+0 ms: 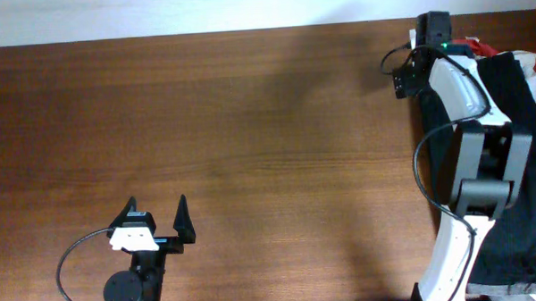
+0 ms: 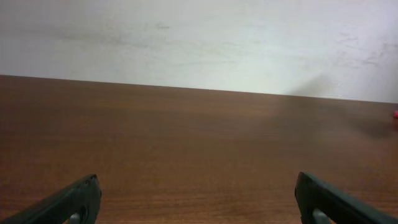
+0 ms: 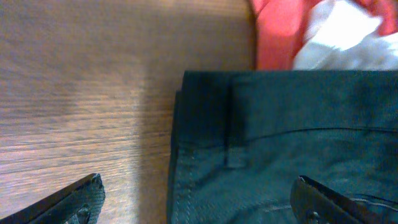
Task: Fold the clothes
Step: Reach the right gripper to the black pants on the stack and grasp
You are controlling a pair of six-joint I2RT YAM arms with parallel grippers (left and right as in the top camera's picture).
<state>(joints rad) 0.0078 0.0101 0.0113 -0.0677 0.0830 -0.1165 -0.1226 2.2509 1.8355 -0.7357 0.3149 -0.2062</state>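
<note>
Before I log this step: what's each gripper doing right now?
Left gripper: open, empty.
Right gripper: open, empty, over the dark trousers.

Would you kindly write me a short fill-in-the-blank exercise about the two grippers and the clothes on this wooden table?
1. The left gripper hovers over the bare brown wooden table with its jaws ____.
2. The right gripper points at a dark fabric garment and holds ____.
3. The crumpled cloth next to the white cloth is coloured ____.
Missing words: open; nothing; red.
</note>
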